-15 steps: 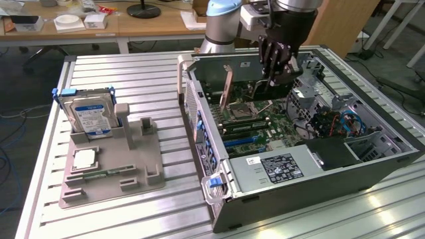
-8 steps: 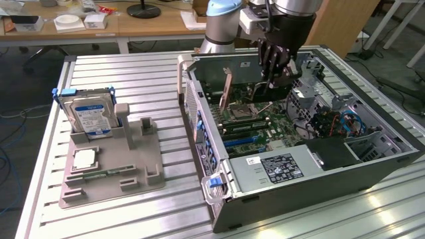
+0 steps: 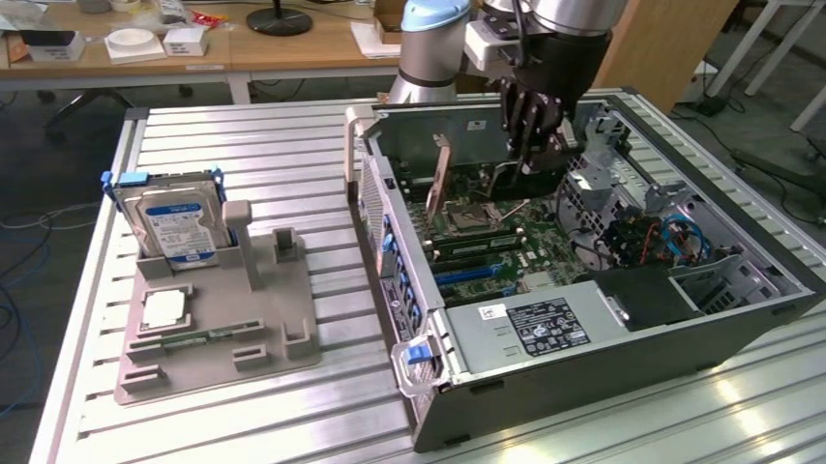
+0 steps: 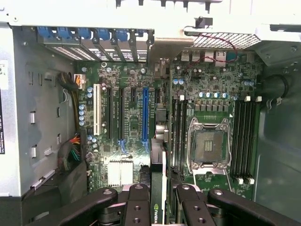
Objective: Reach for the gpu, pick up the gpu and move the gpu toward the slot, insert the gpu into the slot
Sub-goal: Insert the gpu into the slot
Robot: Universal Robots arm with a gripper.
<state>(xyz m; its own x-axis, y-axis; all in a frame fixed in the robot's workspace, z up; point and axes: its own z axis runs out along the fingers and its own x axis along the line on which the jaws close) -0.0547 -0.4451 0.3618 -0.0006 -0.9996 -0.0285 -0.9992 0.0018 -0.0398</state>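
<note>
Between my gripper's (image 4: 162, 203) black fingers (image 4: 136, 207) I see the gpu (image 4: 157, 172) edge-on, a thin dark card with a green logo, and the gripper is shut on it. The long blue slot (image 4: 145, 113) lies on the green motherboard just beside the card's line, and the card hovers above the board, apart from it. In the exterior view the gripper (image 3: 532, 145) hangs inside the open computer case with the dark gpu (image 3: 537, 174) under its fingers. The blue slot (image 3: 467, 275) sits lower on the board, toward the power supply.
The case walls (image 3: 722, 319) enclose the work area. The silver processor socket (image 4: 207, 146), black memory slots (image 4: 244, 136) and a white connector (image 4: 97, 110) flank the slot. Outside the case, a hard drive (image 3: 174, 217) stands in a grey holder (image 3: 220, 329) on the slatted table.
</note>
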